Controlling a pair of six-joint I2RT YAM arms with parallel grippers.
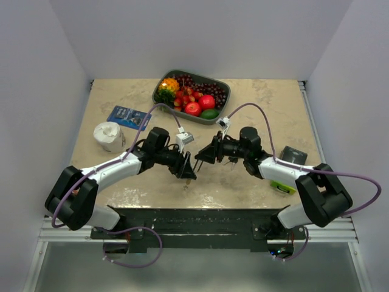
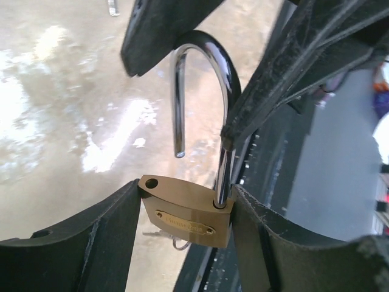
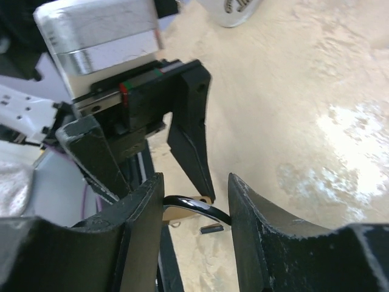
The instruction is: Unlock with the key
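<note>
A brass padlock (image 2: 185,213) is clamped by its two sides in my left gripper (image 2: 186,194), which is shut on it. Its steel shackle (image 2: 206,55) stands open, with one leg lifted free of the body. My right gripper (image 3: 196,182) is shut on the bend of the shackle (image 3: 197,204), which touches both fingers. The key (image 2: 173,243), on its ring, pokes out beneath the lock body. In the top view both grippers meet over the table's front middle, left gripper (image 1: 184,165) facing right gripper (image 1: 203,155), with the key (image 1: 188,180) hanging below them.
A grey tray (image 1: 159,91) of fruit sits at the back centre. A blue packet (image 1: 127,117) and a white roll (image 1: 108,137) lie at the left. At the right, by my right arm, are a grey object (image 1: 293,155) and a green one (image 1: 282,187).
</note>
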